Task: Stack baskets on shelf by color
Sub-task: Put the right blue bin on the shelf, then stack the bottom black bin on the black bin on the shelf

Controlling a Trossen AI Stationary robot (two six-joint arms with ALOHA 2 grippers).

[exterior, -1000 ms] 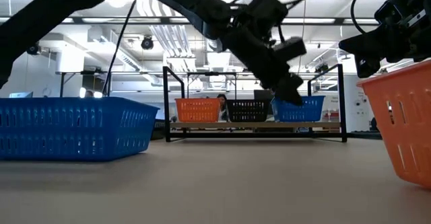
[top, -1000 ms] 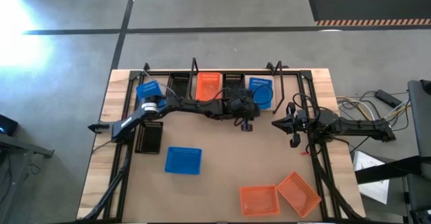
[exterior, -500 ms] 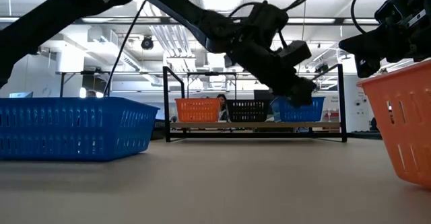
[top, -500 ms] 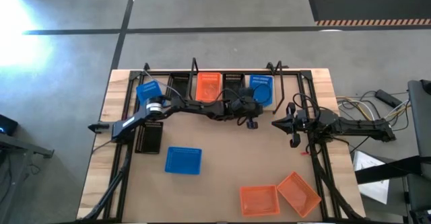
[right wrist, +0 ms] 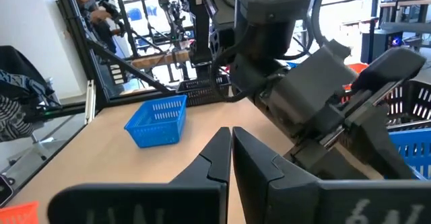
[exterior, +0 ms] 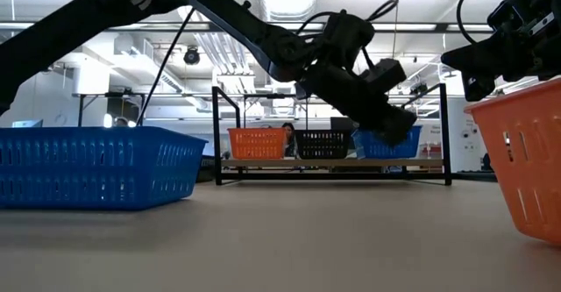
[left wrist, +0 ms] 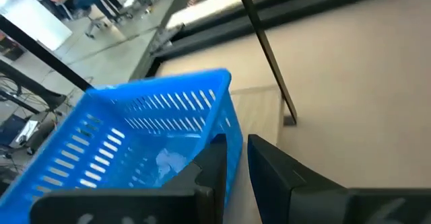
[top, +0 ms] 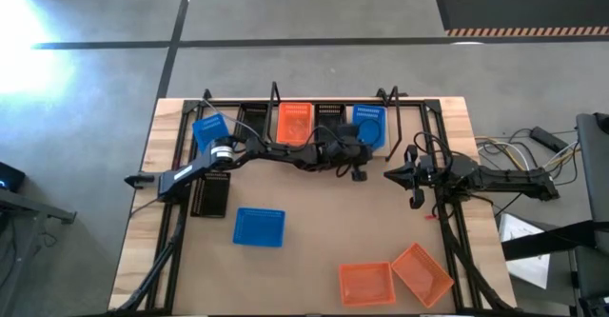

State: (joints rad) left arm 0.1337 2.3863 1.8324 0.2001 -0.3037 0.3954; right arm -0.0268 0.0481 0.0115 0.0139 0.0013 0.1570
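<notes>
My left gripper (left wrist: 237,148) (top: 359,151) (exterior: 396,122) reaches over the shelf's (top: 328,138) right end and is shut on a blue basket (left wrist: 145,143) (top: 369,125). That basket sits in the right-hand place on the shelf, beside a black basket (top: 330,116) and an orange basket (top: 294,120). Whether another blue basket lies under it I cannot tell. My right gripper (right wrist: 231,140) (top: 390,174) is shut and waits over the table's right part, holding nothing. My left gripper holds the blue basket by the top of one side wall (left wrist: 232,126). One finger (left wrist: 210,167) is inside the basket and the other finger (left wrist: 273,173) is outside. The fingers come slanting down from the table's left side. The basket sits about level at the shelf.
A tilted blue basket (top: 211,128) and a black basket (top: 209,194) lie at the table's left. Another blue basket (top: 259,227) lies in the middle, and two orange baskets (top: 366,282) (top: 422,272) near the near right edge. Black wire posts (top: 275,98) rise from the shelf.
My left gripper has moved toward the far edge and down, carrying the blue basket. The basket, tilted above the shelf's right end a second ago, now lies level in its place. My right arm has kept still.
</notes>
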